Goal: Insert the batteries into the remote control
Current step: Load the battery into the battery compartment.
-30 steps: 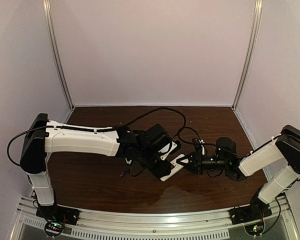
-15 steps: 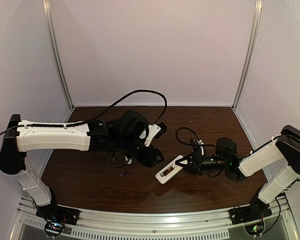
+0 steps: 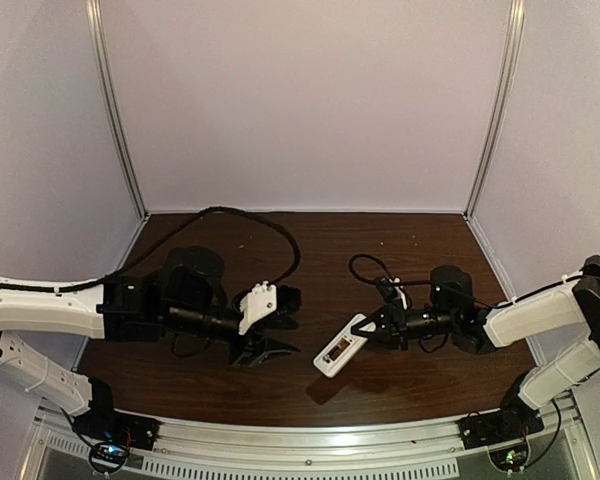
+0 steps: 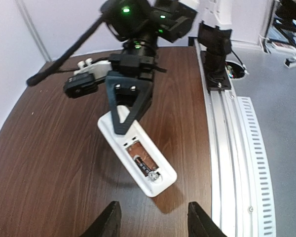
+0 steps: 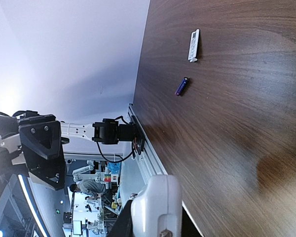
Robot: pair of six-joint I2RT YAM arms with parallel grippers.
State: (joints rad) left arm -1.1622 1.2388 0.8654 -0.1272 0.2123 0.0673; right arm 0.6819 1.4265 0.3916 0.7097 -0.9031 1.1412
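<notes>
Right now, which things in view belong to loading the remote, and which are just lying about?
For the job: remote control; seated battery inside it; loose battery.
Lying about: small white ribbed piece, possibly the remote's battery cover.

White-shelled arms (image 3: 45, 308), black joints (image 3: 192, 283), looping black cables (image 3: 242, 213)

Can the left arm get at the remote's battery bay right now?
Probably yes: the right gripper holds the remote control by its other end, so the uncovered battery bay faces the open left gripper, nothing between.
</notes>
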